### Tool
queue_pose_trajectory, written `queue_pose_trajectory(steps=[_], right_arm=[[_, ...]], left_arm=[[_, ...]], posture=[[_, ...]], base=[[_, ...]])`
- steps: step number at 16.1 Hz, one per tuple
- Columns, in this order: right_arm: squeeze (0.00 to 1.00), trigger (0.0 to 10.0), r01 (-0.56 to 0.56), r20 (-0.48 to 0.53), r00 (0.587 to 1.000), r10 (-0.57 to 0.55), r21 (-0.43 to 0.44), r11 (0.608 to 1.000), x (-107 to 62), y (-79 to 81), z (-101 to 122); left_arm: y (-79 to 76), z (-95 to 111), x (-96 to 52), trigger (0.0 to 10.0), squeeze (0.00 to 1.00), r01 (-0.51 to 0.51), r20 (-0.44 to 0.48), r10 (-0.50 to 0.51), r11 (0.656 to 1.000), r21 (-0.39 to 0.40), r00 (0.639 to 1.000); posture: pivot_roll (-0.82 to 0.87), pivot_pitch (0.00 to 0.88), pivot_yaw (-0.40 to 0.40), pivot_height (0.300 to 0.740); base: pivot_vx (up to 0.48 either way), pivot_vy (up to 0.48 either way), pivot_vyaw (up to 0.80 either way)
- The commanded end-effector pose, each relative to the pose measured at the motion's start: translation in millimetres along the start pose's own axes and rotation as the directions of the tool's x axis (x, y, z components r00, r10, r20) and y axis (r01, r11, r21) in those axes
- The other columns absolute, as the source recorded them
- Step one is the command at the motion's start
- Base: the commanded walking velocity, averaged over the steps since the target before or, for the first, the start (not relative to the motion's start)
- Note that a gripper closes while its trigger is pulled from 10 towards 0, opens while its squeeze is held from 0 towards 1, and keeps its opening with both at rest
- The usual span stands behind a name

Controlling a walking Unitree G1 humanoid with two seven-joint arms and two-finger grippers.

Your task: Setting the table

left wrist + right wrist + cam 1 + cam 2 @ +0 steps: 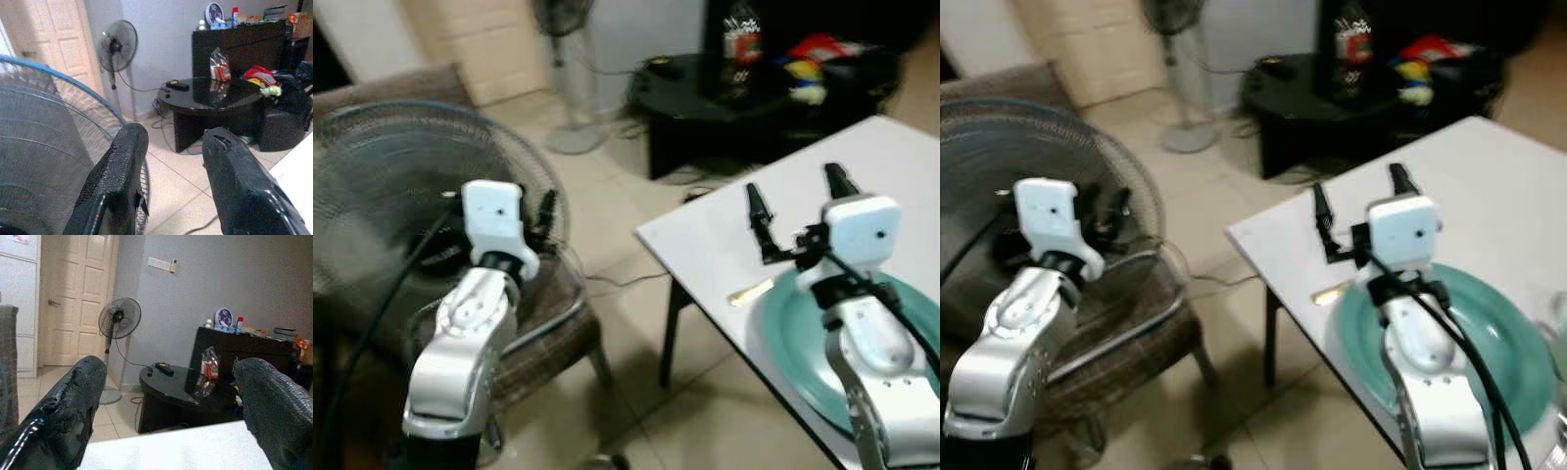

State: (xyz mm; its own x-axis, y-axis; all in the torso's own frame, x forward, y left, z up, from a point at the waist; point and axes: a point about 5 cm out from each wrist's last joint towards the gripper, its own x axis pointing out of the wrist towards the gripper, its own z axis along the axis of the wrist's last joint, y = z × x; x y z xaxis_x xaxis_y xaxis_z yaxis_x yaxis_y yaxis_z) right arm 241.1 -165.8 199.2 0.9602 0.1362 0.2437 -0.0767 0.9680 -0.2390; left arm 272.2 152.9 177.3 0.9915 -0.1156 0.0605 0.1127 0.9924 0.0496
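Plate (803, 338): teal, round, shallow, glossy rim; lies flat on white table (891, 166) near the table's front edge, on my right side. Rt forearm covers part of it.
Small item: thin pale yellowish piece (750, 290) on table just beside plate's left rim; too blurred for me to say what it is.
Table: white top, dark leg (672, 333) under the near corner; tiled floor (617, 206) around it.
Rt gripper (793, 211): I see it held above the table just past the plate's far rim, fingers spread wide, nothing between them, touching nothing. Rt wrist view agrees: two black fingers (73, 406) well apart, white tabletop (181, 448) below.
Lt gripper (171, 181): off the table, in front of the big fan (401, 196) on my left; wrist view shows fingers apart w/ open gap, holding nothing.
Fan: large wire grille w/ blue rim, close to lt arm; it sits by a brown woven chair (543, 338).
Bkgd: 2nd standing fan (570, 59) by the wall, low black round table (724, 98) w/ a clear plastic bag of red packets and colourful clutter (808, 64), cream door (80, 298).
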Motion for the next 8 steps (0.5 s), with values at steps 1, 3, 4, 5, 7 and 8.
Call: queue_pose_trajectory(steps=[1,3,4,5,7,8], right_arm=[[0.00,10.0,-0.028,0.015,1.000,0.028,0.005,1.000,1.7,6.1,1.8],[0.00,10.0,-0.021,0.019,1.000,0.021,0.015,1.000,0.1,7.5,3.3],[0.00,10.0,-0.010,0.015,1.000,0.010,0.016,1.000,-0.7,4.5,2.9],[0.00,10.0,-0.009,0.014,1.000,0.009,0.014,1.000,-0.6,3.3,2.2],[0.00,10.0,-0.029,0.019,0.999,0.028,0.020,0.999,1.6,4.7,2.7],[0.00,10.0,-0.031,0.020,0.999,0.031,0.019,0.999,1.0,6.7,2.8]], left_arm=[[9.9,1.2,-3.2,10.0,0.00,-0.023,0.005,0.023,0.999,0.047,1.000],[9.2,-1.0,0.5,10.0,0.00,0.002,-0.001,-0.001,0.998,0.059,1.000],[3.0,0.5,5.5,10.0,0.00,0.004,0.004,-0.004,0.998,0.067,1.000],[-0.4,2.2,6.1,10.0,0.00,0.008,0.008,-0.009,0.998,0.068,1.000],[0.0,0.6,-1.4,10.0,0.00,0.020,-0.001,-0.020,0.996,0.084,1.000],[5.3,-3.2,-3.1,10.0,0.00,-0.001,-0.017,0.003,0.998,0.069,1.000]], posture=[[0.01,0.000,0.069,0.740],[-0.02,0.000,0.089,0.740],[-0.01,0.000,0.086,0.740],[-0.01,0.000,0.084,0.740],[0.02,0.000,0.072,0.740],[-0.01,0.000,0.087,0.740]], base=[[0.000,0.000,0.80],[0.000,0.000,0.80],[0.000,0.000,0.80],[0.000,0.000,0.80],[0.000,0.000,0.80],[0.000,0.000,0.80]])
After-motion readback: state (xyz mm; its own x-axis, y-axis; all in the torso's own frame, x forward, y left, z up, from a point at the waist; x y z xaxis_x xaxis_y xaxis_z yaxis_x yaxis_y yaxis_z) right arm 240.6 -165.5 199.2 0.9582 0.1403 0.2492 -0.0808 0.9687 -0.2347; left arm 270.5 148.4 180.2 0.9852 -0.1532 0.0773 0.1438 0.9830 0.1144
